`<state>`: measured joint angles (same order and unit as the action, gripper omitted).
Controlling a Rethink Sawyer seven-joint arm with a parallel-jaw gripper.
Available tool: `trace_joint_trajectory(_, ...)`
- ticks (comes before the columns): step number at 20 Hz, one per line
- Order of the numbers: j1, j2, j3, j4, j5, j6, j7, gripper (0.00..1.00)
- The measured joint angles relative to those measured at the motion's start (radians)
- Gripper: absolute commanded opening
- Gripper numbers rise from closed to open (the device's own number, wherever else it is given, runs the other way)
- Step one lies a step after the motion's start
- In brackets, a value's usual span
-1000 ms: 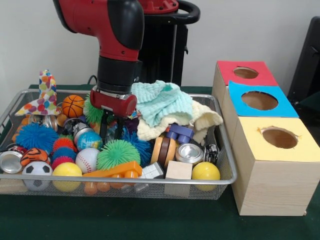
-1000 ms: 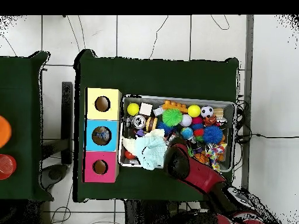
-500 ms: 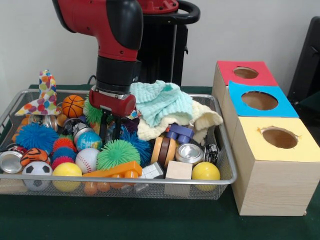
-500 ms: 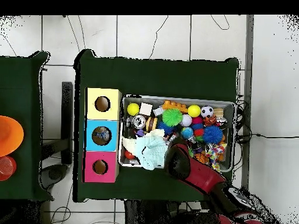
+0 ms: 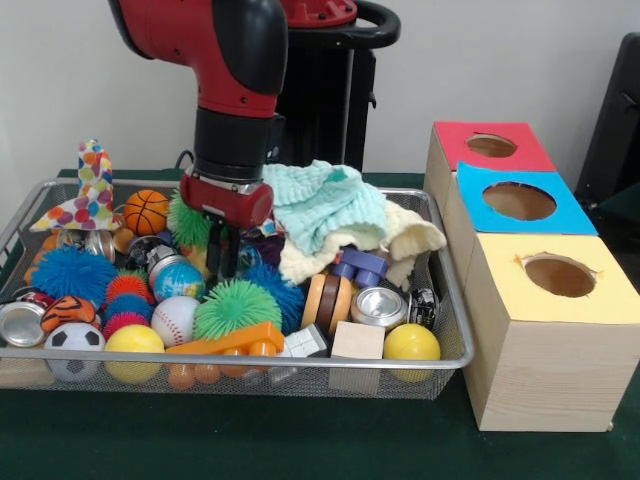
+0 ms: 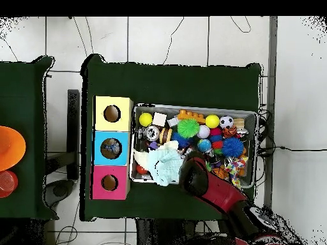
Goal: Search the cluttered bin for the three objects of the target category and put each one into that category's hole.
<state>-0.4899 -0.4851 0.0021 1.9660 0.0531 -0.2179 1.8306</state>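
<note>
The green-covered bench (image 5: pixel 300 450) carries a wire-mesh bin (image 5: pixel 452 335) heaped with toys and, at its 3 o'clock in the front view, three wooden boxes with round holes: a red-topped box (image 5: pixel 490 146), a blue-topped box (image 5: pixel 520 200) and a yellow-topped box (image 5: pixel 560 275). The red and black arm (image 5: pixel 235 90) drops into the bin from 12 o'clock. A mint-green knitted cloth (image 5: pixel 330 205) lies over a cream cloth (image 5: pixel 415 240) at the bin's rear, toward 2 o'clock of the arm's wrist.

The target category cannot be read from these views. The bin holds many balls: an orange basketball (image 5: pixel 147 210), a white baseball (image 5: pixel 175 318), a globe-printed ball (image 5: pixel 180 281), yellow balls (image 5: pixel 411 343), and spiky ones, namely a green spiky ball (image 5: pixel 235 307) and a blue spiky ball (image 5: pixel 72 272). There are also tin cans (image 5: pixel 379 306) and a pale wooden cube (image 5: pixel 357 341).

The step in hand looks like the search-and-pick stage: the gripper (image 5: pixel 225 262) is low in the clutter at bin centre, just at 12 o'clock of the green spiky ball and 3 o'clock of the globe-printed ball. Its dark fingers (image 5: pixel 216 250) stand close together, nearly shut, and nothing is visibly held between them, though the tips are partly hidden. In the overhead view the arm covers it. The next move calls for a firm grip on one piece, a lift clear of the bin rim, then travel to the matching hole.
</note>
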Motion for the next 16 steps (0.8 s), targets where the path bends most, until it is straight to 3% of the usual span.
trace_joint_trajectory(8, 0.017, -0.053, -0.007, 0.033, 0.024, 0.085, 0.0, 0.0)
trace_joint_trajectory(16, 0.013, -0.094, -0.005, 0.08, 0.029, 0.101, 0.0, 0.0)
